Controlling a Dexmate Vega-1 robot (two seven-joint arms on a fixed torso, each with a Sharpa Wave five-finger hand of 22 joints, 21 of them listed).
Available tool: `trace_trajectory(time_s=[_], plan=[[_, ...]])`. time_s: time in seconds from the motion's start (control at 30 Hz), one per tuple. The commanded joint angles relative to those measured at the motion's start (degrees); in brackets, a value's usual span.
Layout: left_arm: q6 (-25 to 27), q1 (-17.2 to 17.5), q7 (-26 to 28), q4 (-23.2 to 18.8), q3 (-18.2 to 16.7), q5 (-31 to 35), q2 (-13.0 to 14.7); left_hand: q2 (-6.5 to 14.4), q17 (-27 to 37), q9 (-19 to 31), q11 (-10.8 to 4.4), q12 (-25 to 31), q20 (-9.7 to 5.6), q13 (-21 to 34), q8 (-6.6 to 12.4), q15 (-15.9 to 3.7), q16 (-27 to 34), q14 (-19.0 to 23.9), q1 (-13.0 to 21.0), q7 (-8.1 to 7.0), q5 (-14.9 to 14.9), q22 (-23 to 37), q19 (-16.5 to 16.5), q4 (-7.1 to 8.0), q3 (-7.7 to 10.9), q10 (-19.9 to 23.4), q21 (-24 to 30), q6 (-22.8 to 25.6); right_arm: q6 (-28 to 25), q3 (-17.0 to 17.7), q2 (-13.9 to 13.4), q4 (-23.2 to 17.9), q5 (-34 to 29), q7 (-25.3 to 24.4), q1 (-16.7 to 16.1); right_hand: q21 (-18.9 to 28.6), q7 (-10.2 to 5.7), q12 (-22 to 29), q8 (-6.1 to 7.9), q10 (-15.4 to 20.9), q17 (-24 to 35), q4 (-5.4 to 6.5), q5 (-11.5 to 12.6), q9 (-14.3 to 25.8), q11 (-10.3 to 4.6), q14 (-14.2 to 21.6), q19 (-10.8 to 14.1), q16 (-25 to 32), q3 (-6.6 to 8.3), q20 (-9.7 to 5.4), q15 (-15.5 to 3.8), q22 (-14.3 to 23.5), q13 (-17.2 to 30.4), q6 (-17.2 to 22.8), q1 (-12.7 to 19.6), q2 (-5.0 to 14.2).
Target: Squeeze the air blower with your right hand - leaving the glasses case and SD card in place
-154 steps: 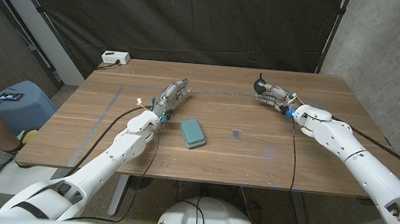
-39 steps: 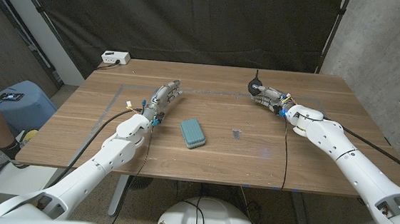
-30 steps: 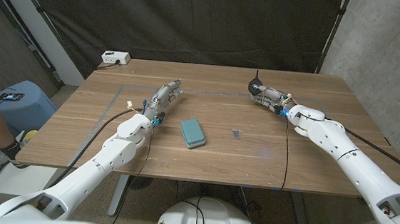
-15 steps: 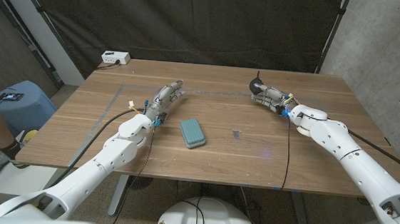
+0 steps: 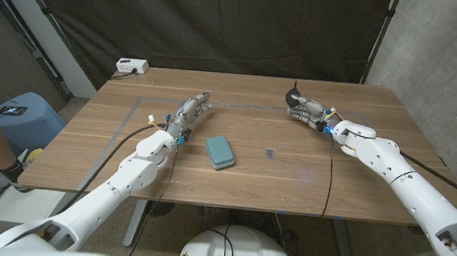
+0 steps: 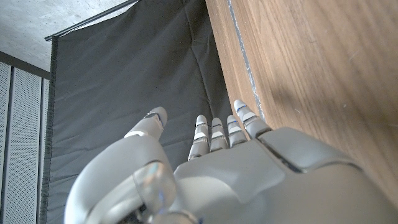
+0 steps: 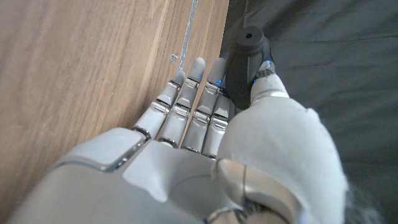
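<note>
Gripping the black air blower (image 5: 295, 96) between thumb and fingers at the table's (image 5: 307, 163) far side, the right robot hand (image 5: 307, 111) (left robot hand (image 5: 190, 111) open, idle) could let the bulb slip sideways if squeezed unevenly.

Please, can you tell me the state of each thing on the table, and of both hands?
Blower: upright, gripped by right hand.
Case: closed, lying on the table, untouched.
SD card: lying on the table, untouched.
Left hand: holds nothing, fingers extended.
</note>
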Motion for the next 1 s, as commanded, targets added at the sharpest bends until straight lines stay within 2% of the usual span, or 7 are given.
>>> trace_trajectory(time_s=[0.03,0.2,0.37,1.0], plan=[[0.15,0.12,0.63,-0.43,0.4,0.35,-0.34,-0.04,0.14,0.09,-0.04,-0.05,0.32,0.2,-0.09,0.14,0.14,0.11,0.46,0.01,0.42,0.28,0.36,-0.05,0.04,0.38,-0.14,0.59,0.44,0.4,-0.53,0.71,0.73,1.95,-0.2,-0.33,0.16,-0.02,-0.5,-0.47,0.13,0.17,0.15,0.1,0.42,-0.42,-0.52,-0.41,-0.38,-0.03,-5.97,0.11,0.33,-0.71,-0.83,-0.01],[0.19,0.31,0.93,-0.67,0.37,0.3,-0.43,-0.03,0.14,0.09,-0.05,-0.05,0.32,0.2,-0.06,0.14,0.14,0.11,0.48,-0.05,0.42,0.29,0.36,-0.06,0.03,0.36,-0.15,0.72,0.54,0.33,-0.57,1.24,0.91,3.02,0.11,-0.48,0.9,-0.4,-1.07,-1.68,0.29,0.2,0.22,0.04,0.88,-1.53,-1.08,-0.81,-0.67,0.35,-5.29,0.13,0.37,-1.69,-1.35,0.01],[-0.08,0.32,1.02,-0.53,0.33,0.47,-0.43,0.01,0.14,0.09,-0.04,-0.03,0.37,0.2,-0.05,0.12,0.14,0.1,0.5,-0.05,0.43,0.29,0.36,-0.06,0.05,0.41,-0.15,0.77,0.8,0.34,-0.2,1.88,1.26,3.74,0.33,-0.48,0.93,-0.48,-1.26,-1.96,0.4,0.43,0.22,0.05,1.27,-1.61,-1.24,-0.76,-0.95,0.5,-5.18,0.15,0.34,-1.99,-1.98,0.19],[-0.25,1.63,0.63,-1.54,-0.46,-0.25,0.72,-0.02,0.1,0.09,0.07,0.05,0.41,0.2,0.02,0.15,0.13,0.16,0.71,0.03,0.48,0.29,0.35,-0.23,0.14,0.68,-0.19,1.19,0.4,0.46,0.76,2.62,3.14,5.77,0.35,-0.68,1.5,-1.24,-2.1,-4.48,0.45,0.02,0.36,0.11,2.06,-3.04,-2.38,-1.32,-1.45,1.39,-3.7,0.21,0.44,-3.8,-2.43,0.14]])
